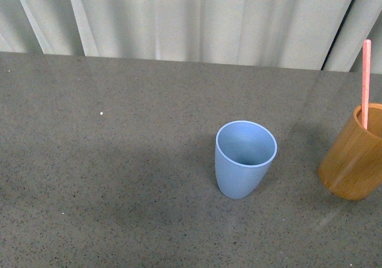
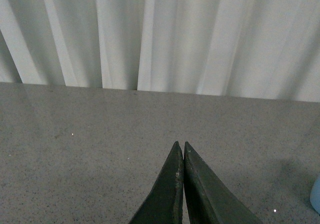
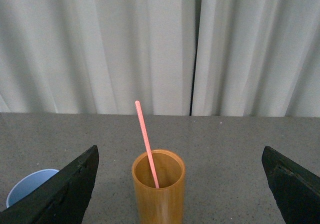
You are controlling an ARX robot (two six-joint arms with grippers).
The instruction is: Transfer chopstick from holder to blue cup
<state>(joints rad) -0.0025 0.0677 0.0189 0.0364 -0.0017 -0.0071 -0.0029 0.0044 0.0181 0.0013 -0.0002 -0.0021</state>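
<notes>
You have none of the transfer done yet. On the counter (image 1: 119, 178) the holder (image 1: 352, 160) stands at the right edge of the front view, with the blue cup (image 1: 245, 160) upright and empty near it on its left, not touching. The pink chopstick (image 1: 366, 83) leans inside the holder, untouched. Your right gripper (image 3: 180, 150) is spread wide, facing the holder; your left gripper (image 2: 180, 146) is pressed together on nothing. Grasp, lift and drop all remain.
</notes>
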